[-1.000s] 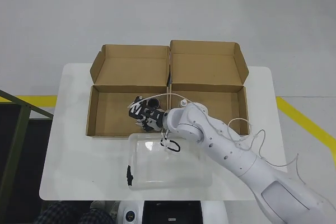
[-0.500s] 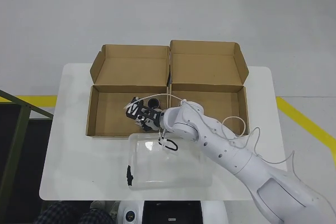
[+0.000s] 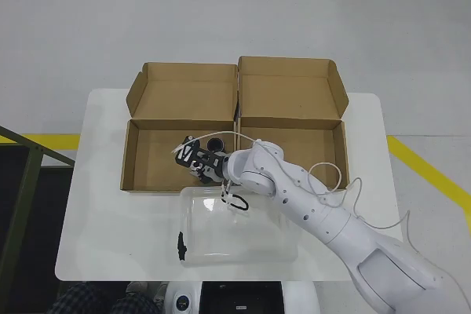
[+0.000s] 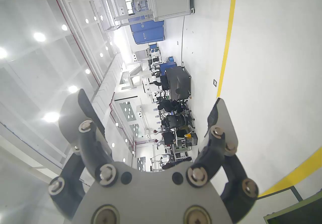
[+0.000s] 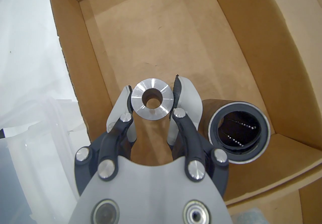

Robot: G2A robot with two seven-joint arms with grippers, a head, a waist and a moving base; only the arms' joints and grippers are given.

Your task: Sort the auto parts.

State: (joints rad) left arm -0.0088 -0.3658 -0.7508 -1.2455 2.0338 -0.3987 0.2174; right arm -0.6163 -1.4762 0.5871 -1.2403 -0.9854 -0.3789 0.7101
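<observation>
You will find the right gripper (image 5: 152,95) clenched on the silver bushing (image 5: 162,107), which sits squarely between its fingertips inside the cardboard box (image 5: 156,34). A black bearing (image 5: 239,132) lies just beside.

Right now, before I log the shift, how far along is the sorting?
Done: one black bearing lies in a cardboard box. In hand: the right gripper grips a silver ring over that same box. Left: nothing in the clear bin.
</observation>
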